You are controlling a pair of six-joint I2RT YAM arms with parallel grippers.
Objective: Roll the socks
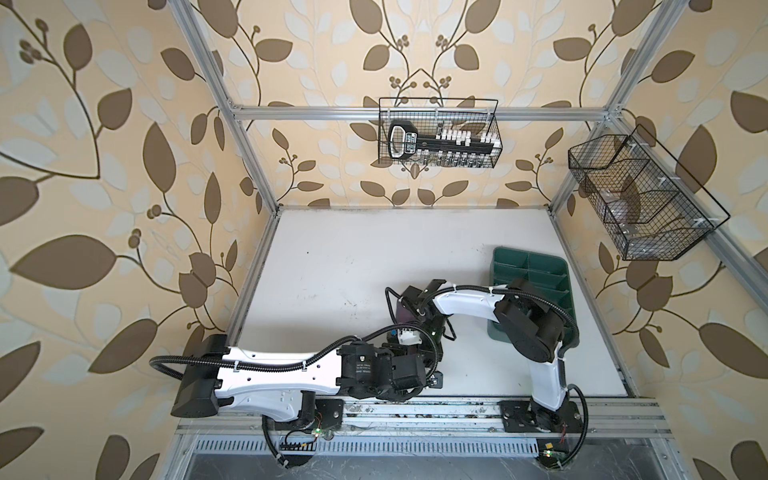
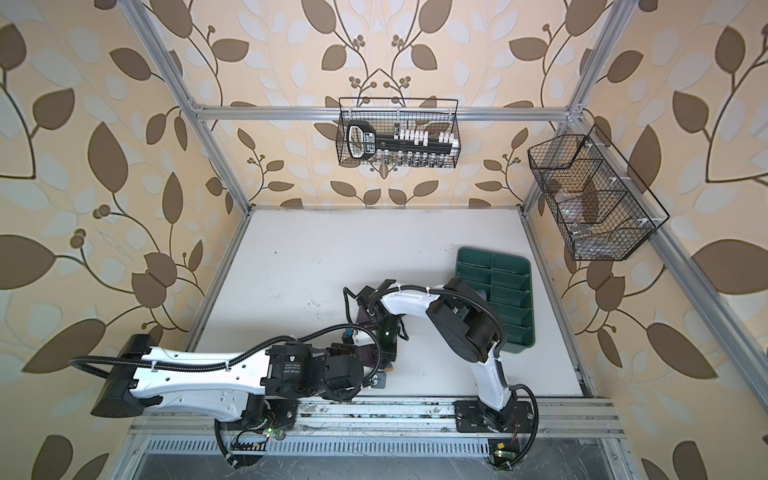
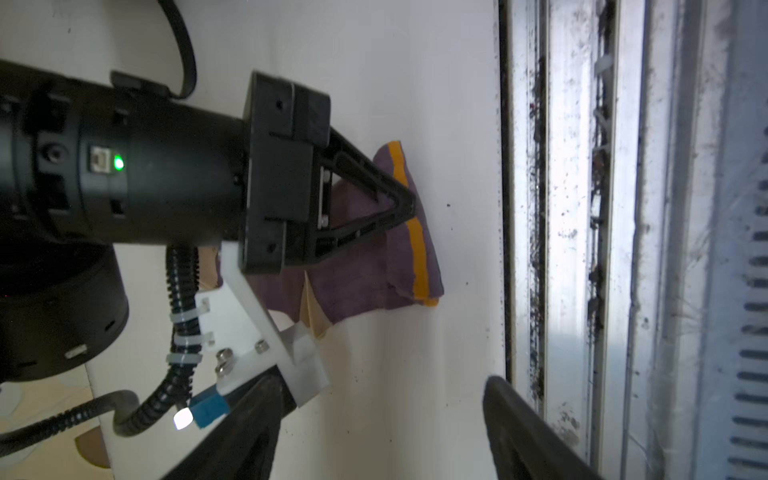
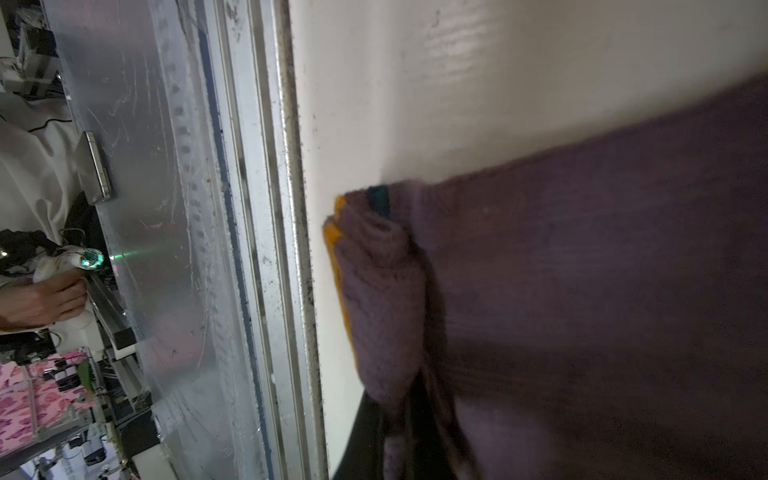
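Your purple sock [image 3: 365, 274] lies near the table's [image 3: 415, 83] front edge, long axis roughly front-to-back, orange-stripe end toward that edge; R gripper [image 3: 409, 205] fingers pinched together on it; L gripper [image 3: 380, 386] fingers apart, nothing btwn; second sock [image 4: 378, 201] mostly hidden, only a teal sliver shows; arm label [image 1: 363, 369] unreadable.

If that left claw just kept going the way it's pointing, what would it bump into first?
Most likely the purple sock, pinched by the right gripper ahead of the open left gripper. Only bare table shows between them in the left wrist view, though depth is unclear.
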